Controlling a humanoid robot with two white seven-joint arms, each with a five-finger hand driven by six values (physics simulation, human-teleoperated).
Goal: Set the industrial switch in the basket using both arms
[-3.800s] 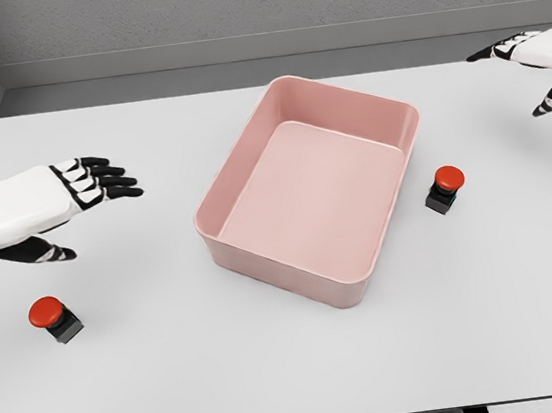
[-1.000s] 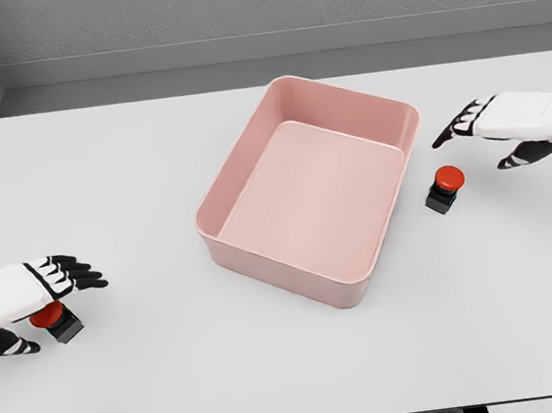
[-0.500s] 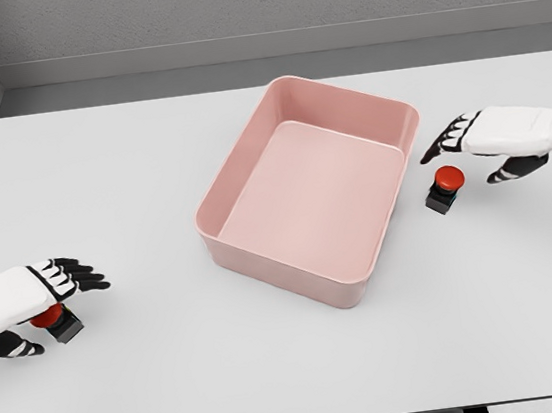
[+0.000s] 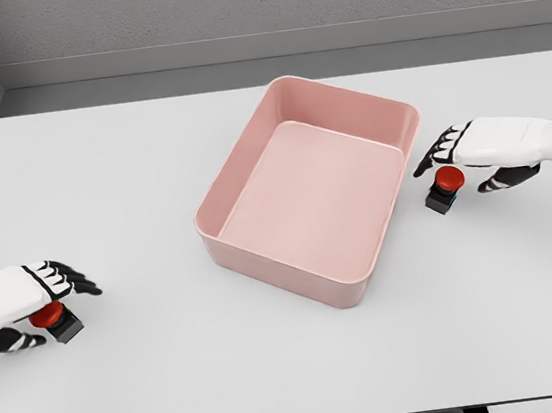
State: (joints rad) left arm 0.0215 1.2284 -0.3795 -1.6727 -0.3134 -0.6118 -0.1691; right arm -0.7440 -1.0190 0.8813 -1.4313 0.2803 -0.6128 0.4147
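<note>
Red-capped and black-based, each industrial switch looks small, rigid and light to us: one (image 4: 52,321) under our left hand (image 4: 10,300), one (image 4: 444,189) beside the pink basket (image 4: 262,259) under our right hand (image 4: 475,147); both hands spread, nothing gripped; we'd pinch the square base

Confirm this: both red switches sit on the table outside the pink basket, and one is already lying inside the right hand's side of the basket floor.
Half of that is wrong. The head view shows the pink basket empty. One switch sits on the table under the left hand; the other switch sits just outside the basket's right wall, beneath the right hand.
</note>
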